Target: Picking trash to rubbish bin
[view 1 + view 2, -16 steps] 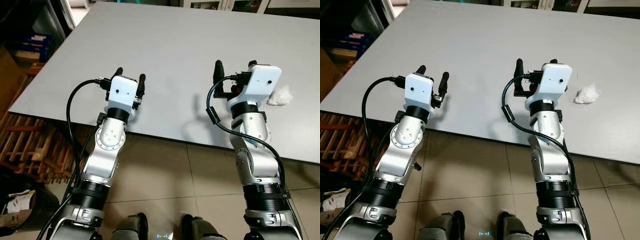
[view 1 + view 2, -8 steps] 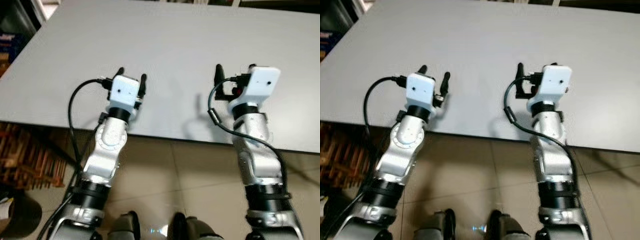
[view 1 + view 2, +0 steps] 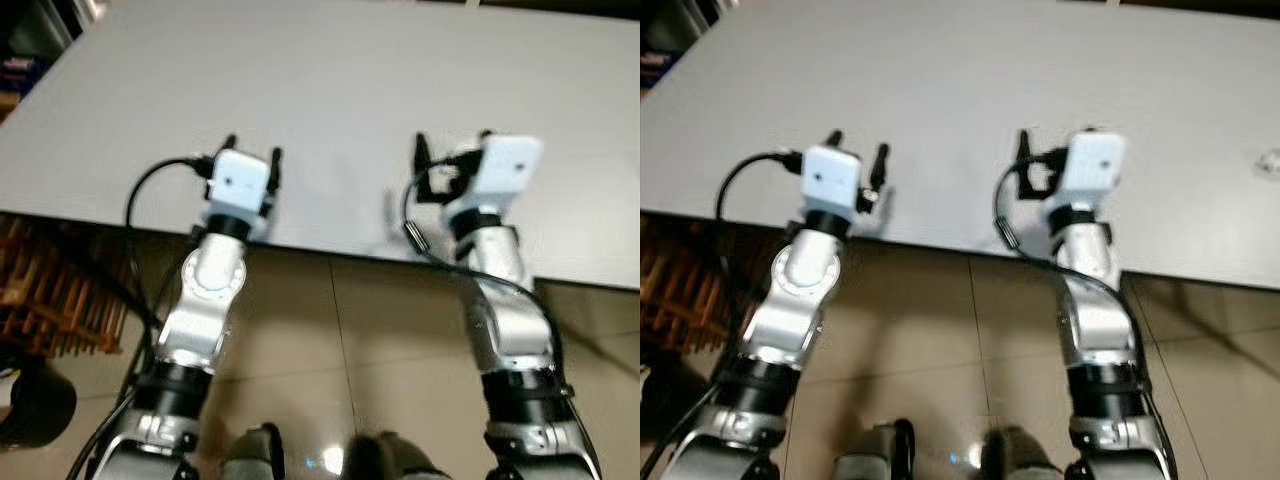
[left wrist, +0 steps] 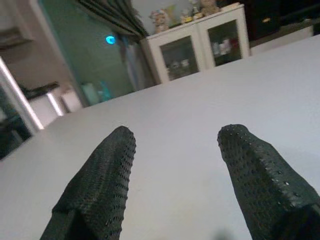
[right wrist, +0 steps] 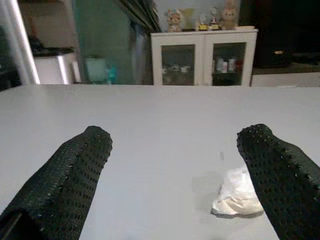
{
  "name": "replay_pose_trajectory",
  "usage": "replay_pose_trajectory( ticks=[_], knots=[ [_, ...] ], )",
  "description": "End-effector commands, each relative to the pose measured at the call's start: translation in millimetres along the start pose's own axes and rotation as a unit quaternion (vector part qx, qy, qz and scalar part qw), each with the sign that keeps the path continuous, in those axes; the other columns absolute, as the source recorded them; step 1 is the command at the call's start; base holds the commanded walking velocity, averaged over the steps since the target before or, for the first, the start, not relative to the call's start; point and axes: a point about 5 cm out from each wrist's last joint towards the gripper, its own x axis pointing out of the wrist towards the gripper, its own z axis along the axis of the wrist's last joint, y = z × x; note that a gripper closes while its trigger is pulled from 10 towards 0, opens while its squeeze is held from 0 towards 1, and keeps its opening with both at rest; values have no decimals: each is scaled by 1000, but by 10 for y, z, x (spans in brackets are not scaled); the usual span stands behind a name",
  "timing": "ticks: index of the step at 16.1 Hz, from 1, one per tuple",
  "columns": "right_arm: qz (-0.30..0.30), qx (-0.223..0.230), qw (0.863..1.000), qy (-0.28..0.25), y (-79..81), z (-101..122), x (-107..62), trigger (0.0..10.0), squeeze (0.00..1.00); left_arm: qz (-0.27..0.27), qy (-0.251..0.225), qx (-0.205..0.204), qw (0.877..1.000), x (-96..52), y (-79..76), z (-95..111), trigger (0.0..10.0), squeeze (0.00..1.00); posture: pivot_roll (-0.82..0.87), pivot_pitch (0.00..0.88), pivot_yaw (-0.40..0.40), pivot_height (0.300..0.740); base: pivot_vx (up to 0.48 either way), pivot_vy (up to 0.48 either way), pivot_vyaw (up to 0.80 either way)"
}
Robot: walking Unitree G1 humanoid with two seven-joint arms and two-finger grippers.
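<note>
My view has slid back from a second ago, so more floor tiles show and both arms sit about as high in frame as before, meaning I am not yet closing on anything. My left pincer (image 3: 250,153) and right pincer (image 3: 450,147) hover spread and empty over the near edge of the grey surface (image 3: 330,80). Farther out to my right lies the crumpled white tissue (image 5: 236,196), small, soft and untouched.

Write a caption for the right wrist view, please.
Open right gripper above the grey table, with crumpled white tissue lying ahead.
</note>
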Motion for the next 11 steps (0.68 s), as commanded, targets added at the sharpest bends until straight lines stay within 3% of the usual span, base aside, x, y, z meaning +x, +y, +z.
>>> replay_pose_trajectory(
  ticks=[1,11],
  knots=[
    [-12,-1,1000,9,-92,-26,-21,10000,0,-6,1,-2,1000,-13,-58,2,10000,0,3,245,14,740,0,-315,0],
    [-11,2,1000,12,-81,-34,-31,10000,0,-5,1,-2,1000,-18,-49,9,10000,0,3,247,18,740,0,-312,0]
  ],
)
